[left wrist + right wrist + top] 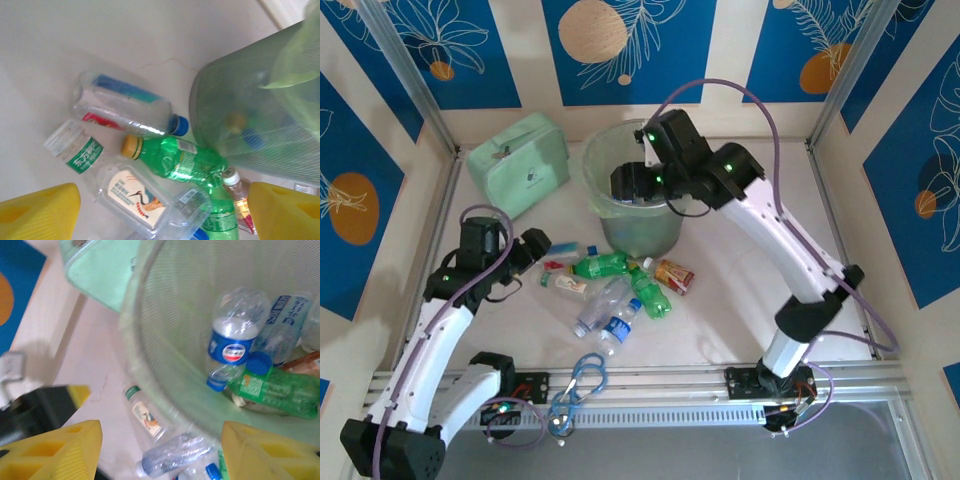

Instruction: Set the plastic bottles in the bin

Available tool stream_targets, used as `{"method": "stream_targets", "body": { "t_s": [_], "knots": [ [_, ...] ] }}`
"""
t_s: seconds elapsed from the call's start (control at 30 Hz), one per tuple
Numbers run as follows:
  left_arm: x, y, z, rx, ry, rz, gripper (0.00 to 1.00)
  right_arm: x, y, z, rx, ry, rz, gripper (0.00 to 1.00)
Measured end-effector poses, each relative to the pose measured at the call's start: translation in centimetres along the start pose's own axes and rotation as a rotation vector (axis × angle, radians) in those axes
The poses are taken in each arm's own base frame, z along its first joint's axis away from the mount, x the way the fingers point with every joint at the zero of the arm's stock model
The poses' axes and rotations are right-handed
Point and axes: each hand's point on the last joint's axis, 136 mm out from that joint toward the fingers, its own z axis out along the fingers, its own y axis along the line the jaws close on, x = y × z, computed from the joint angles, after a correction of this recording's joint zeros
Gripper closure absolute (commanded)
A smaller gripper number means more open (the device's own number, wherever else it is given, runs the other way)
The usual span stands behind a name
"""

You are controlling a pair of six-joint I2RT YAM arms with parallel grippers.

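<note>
Top external is showing the right claw [636,186] gaping over the bin [596,152], the left claw [536,250] gaping by bottles [601,266] at the bin's six o'clock.

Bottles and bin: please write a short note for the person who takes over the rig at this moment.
Left claw: open, empty, above the loose bottles.
Right claw: open, empty, over the bin.
Done: at least three bottles lie inside the bin.
Left: about eight bottles lie in a cluster on the table, just in front of the bin; none is gripped.
</note>
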Motion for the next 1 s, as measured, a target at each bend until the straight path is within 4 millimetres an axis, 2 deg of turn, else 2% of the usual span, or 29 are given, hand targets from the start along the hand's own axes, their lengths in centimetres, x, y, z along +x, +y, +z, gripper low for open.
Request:
{"method": "stream_targets", "body": {
  "t_s": [0.13,0.23,0.33,0.5,0.6,0.73,1.0],
  "knots": [
    [1.3,1.7,1.1,-0.041,0.036,-0.036,0.15,3.0,1.4,-3.4,-0.065,-0.029,-0.046,0.32],
    [2.2,2.8,1.7,-0.069,0.059,-0.067,0.16,5.6,0.5,-4.5,-0.075,-0.028,-0.036,0.31],
    [3.0,3.8,2.3,-0.093,0.079,-0.097,0.17,8.6,-1.6,-3.8,-0.041,0.011,0.006,0.3],
    [4.2,5.2,3.1,-0.128,0.105,-0.136,0.18,14.5,-5.7,-0.7,0.067,0.133,0.093,0.29],
    [4.8,6.0,3.8,-0.15,0.121,-0.163,0.18,16.9,-7.4,0.1,0.11,0.179,0.138,0.29],
    [5.3,6.9,5.0,-0.187,0.144,-0.197,0.22,17.8,-8.1,0.3,0.127,0.193,0.176,0.28],
    [4.9,7.8,7.1,-0.244,0.139,-0.247,0.29,17.4,-7.3,0.6,0.097,0.168,0.196,0.28]
  ]
}}
